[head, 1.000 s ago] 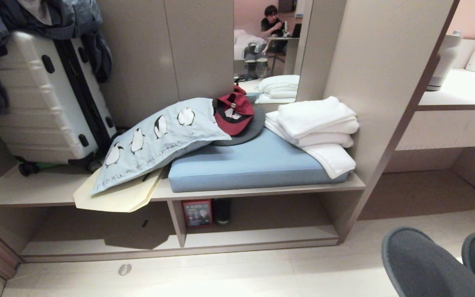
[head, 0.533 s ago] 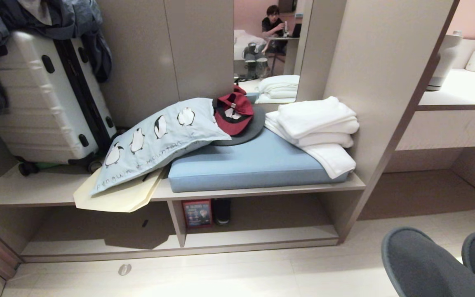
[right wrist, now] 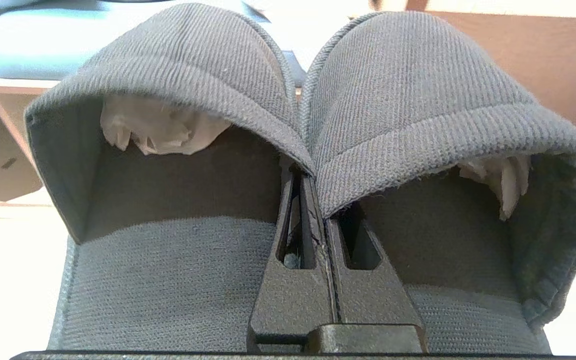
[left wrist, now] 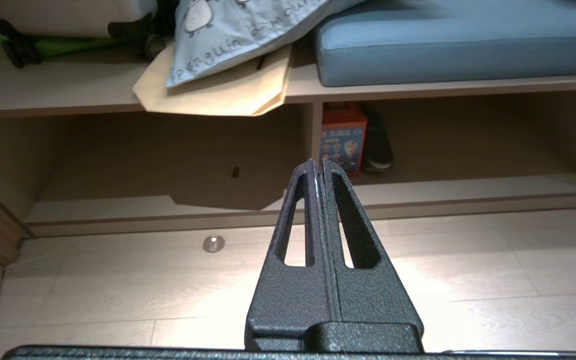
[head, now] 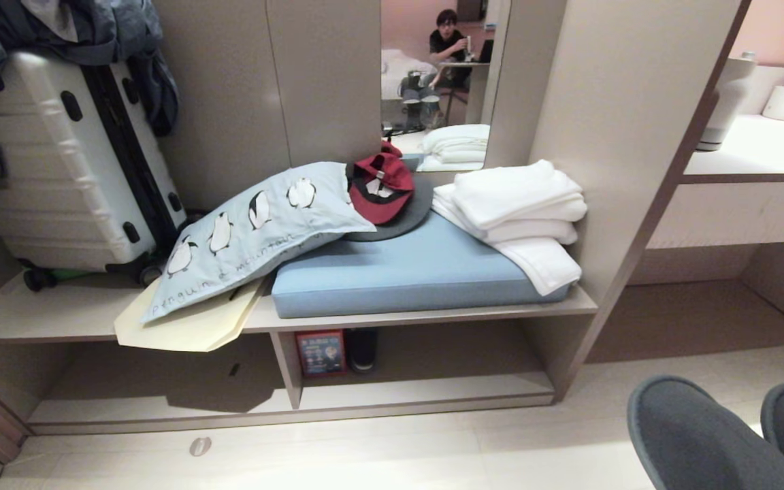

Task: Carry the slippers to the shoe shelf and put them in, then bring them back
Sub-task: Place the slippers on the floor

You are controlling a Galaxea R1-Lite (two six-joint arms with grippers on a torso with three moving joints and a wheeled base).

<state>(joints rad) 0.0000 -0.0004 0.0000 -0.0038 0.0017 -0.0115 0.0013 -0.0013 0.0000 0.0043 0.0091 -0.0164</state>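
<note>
The right gripper pinches the inner edges of the 2 slippers, one on each side of its fingers, toes pointing ahead toward the shoe shelf beyond them, while the left gripper, fingers pressed together and empty, points at that shelf's upright divider.

Slippers cut off by the frame edge (heels unseen), perhaps paper-stuffed.

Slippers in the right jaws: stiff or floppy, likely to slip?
The slippers look soft: knit fabric, thin soles, so probably floppy and light. Paper stuffing likely keeps the toes domed. The right gripper pinches only their inner edges, so they may sag or twist.
</note>
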